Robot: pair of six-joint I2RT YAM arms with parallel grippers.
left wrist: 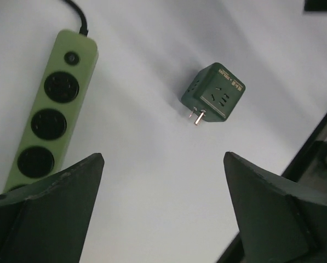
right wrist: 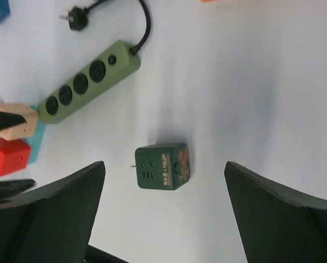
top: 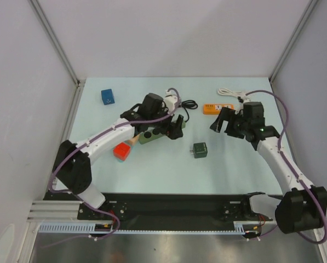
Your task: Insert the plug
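Plainly at the reach-and-pick step, by my reading.

Left claw (left wrist: 163,159): jaws wide apart, nothing between them. It hangs over the cord end of the power strip (left wrist: 48,118). Right claw (top: 220,124): also spread wide and empty, hanging above the counter (top: 163,178) to the plug's far right.

Plug (left wrist: 213,92): a dark green cube lying loose on the counter between the two arms. It sits well apart from the strip, on the side nearer the arm bases, and nothing touches it.

Next move, as I judge it: one claw must drop over the cube and close on two opposite faces, leaving the pins free. It then has to turn the pins toward a socket on the strip.

View differences:
- Left wrist: two flat metal pins clear on the cube's lower face, and three round sockets up close.
- Right wrist: only a sliver of pin at the cube's left edge. It does show the whole strip, four sockets, its cord, and a red cube (right wrist: 7,156) and a beige cube (right wrist: 15,118) at its end.
- Top: the left arm hides part of the strip. Only here do both arms appear together, along with an orange strip (top: 217,108).
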